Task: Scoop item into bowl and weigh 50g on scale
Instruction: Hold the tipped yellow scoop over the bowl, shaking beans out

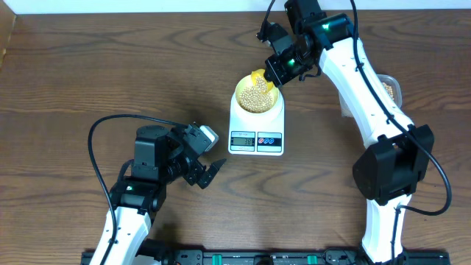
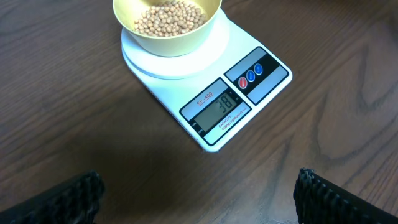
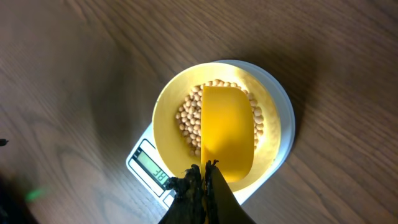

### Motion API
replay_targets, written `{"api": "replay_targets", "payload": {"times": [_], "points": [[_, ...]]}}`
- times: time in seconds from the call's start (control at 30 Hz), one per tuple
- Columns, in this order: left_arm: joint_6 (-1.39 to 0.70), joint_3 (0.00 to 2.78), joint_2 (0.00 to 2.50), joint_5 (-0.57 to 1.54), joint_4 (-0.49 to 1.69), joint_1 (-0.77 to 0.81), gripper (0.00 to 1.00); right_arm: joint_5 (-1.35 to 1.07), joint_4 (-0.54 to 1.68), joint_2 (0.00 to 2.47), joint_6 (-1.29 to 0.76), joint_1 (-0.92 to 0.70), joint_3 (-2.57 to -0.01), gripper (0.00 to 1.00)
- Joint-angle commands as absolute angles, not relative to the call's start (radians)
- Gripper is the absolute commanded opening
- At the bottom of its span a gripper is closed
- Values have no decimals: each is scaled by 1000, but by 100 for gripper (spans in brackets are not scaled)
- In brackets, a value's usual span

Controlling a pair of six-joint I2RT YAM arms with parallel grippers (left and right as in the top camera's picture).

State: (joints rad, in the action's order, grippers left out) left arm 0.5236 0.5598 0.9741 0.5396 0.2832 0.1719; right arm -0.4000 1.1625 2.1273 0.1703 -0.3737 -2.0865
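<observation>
The pale yellow-green bowl [image 1: 257, 95] stands on the white scale [image 1: 256, 129] and holds tan beans [image 1: 256, 92]. The display [image 2: 219, 107] reads 38. My right gripper [image 1: 278, 73] is shut on the handle of a yellow scoop [image 3: 227, 130], held over the bowl [image 3: 168, 115] with beans [image 3: 188, 118] beside it. My left gripper [image 1: 208, 173] is open and empty, well above the table in front and left of the scale [image 2: 249, 93]; its view shows the bowl [image 2: 166, 37] and beans [image 2: 168, 17].
A clear tub with beans [image 1: 392, 89] sits at the right, partly hidden behind the right arm. The black rail [image 1: 243, 258] runs along the table's front edge.
</observation>
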Motion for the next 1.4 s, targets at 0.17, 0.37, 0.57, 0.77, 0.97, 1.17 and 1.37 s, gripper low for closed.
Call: {"api": "replay_targets", "payload": {"times": [0.17, 0.37, 0.57, 0.77, 0.97, 1.17, 1.37], "points": [[522, 569, 966, 530, 282, 168, 99, -447, 1166, 2123, 170, -367, -2113, 1], [522, 569, 966, 530, 282, 168, 100, -447, 1166, 2123, 169, -366, -2113, 1], [522, 569, 966, 530, 282, 168, 99, -447, 1165, 2123, 170, -365, -2113, 1], [522, 569, 966, 530, 282, 168, 99, -447, 1156, 2123, 170, -365, -2113, 1], [522, 569, 966, 530, 282, 168, 99, -442, 1148, 2123, 170, -365, -2113, 1], [522, 569, 966, 530, 282, 168, 99, -422, 1148, 2123, 170, -365, -2113, 1], [522, 569, 966, 530, 282, 168, 99, -420, 1148, 2123, 170, -366, -2113, 1]]}}
